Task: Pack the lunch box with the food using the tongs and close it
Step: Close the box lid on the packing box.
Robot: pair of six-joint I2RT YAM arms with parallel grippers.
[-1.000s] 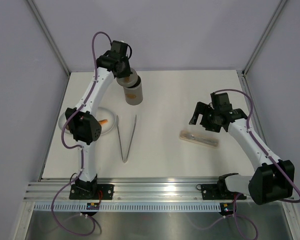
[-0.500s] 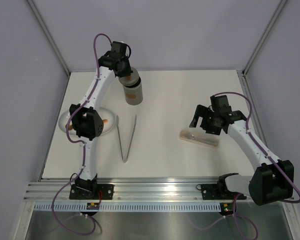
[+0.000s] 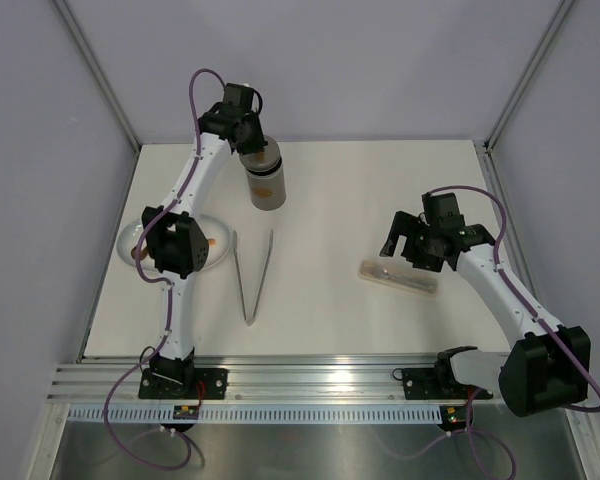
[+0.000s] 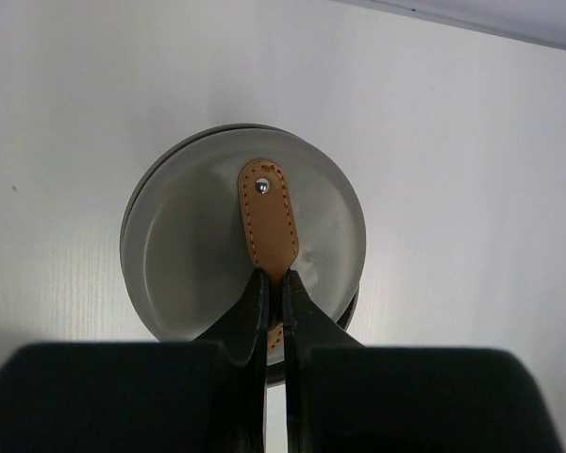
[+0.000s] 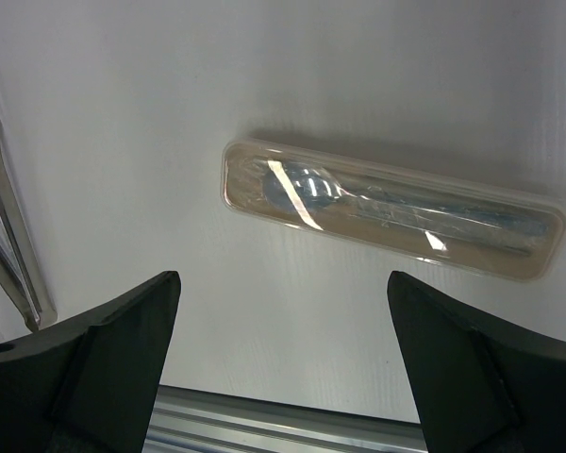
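The grey lunch box (image 3: 266, 185) stands at the back left of the table. Its round lid (image 4: 198, 255) lies over its mouth, a little offset, with a dark rim showing at the lower right. My left gripper (image 4: 274, 276) points down at a slant, shut on the lid's tan strap handle (image 4: 268, 217). In the top view the left gripper (image 3: 243, 128) is over the canister's top. The silver tongs (image 3: 252, 276) lie on the table in front of the lunch box. An orange piece of food (image 3: 212, 243) rests on the white plate (image 3: 221, 254). My right gripper (image 5: 283, 288) hangs open and empty above the table.
A tan packet in clear wrapping (image 5: 387, 212) lies just beyond the right gripper, also seen as the packet (image 3: 398, 277) right of centre. My left arm's elbow (image 3: 175, 247) covers much of the plate. The tongs' joined end shows at the right wrist view's left edge. A metal rail (image 3: 310, 380) runs along the near edge.
The left arm's elbow has shifted slightly right over the plate while its gripper stays shut on the lid at the lunch box. The right arm has drifted slightly.
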